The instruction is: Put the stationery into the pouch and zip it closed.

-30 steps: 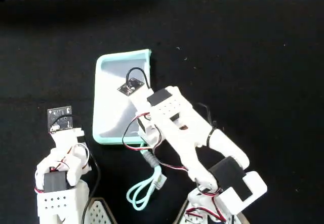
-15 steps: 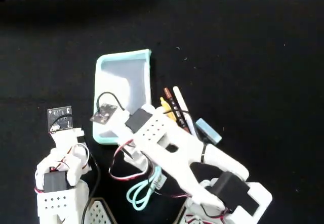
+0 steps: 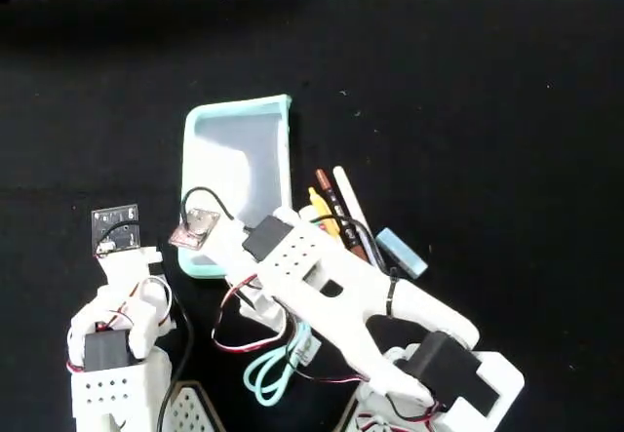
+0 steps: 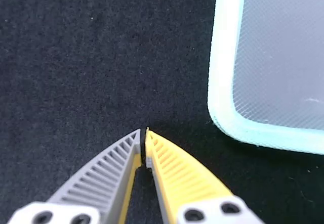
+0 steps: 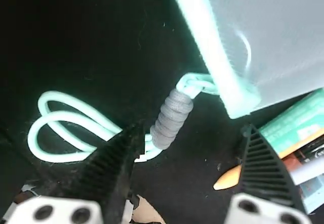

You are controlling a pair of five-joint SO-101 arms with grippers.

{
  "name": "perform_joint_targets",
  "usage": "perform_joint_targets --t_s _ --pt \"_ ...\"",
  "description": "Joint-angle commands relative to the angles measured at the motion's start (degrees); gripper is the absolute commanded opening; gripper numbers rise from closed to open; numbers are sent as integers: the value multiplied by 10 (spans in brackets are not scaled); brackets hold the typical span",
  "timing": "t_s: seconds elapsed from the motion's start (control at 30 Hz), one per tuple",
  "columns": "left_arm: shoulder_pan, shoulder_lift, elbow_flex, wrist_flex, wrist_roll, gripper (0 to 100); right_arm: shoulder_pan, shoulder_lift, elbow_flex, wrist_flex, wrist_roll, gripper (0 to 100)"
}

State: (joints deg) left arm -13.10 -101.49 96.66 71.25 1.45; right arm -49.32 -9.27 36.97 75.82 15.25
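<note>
Our left claw (image 4: 143, 133) is pinched shut on nothing, just left of the pouch (image 3: 234, 149). The right claw (image 5: 191, 130) gapes wide over the pouch's near corner and cord (image 5: 172, 117). Pens (image 3: 329, 193) lie right of the pouch, roughly along it, so we'd call the right arm nearer.

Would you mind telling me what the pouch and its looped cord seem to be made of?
Pouch: likely soft translucent plastic, judging by its fine grid texture and faint sheen, with mint trim. Cord: smooth mint tubing, perhaps rubber or plastic; its grey ribbed sleeve looks like wound thread or moulded rubber.
</note>
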Motion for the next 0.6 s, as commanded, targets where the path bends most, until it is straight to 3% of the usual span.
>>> perform_joint_targets --t_s 0.0,0.23,0.57 --pt "0 -3 8 4 0 30 -6 28 -2 -9 7 297" --pt "0 -3 8 4 0 30 -6 120 -31 -6 32 296" --pt "0 -3 8 4 0 30 -5 132 -55 -8 33 271"
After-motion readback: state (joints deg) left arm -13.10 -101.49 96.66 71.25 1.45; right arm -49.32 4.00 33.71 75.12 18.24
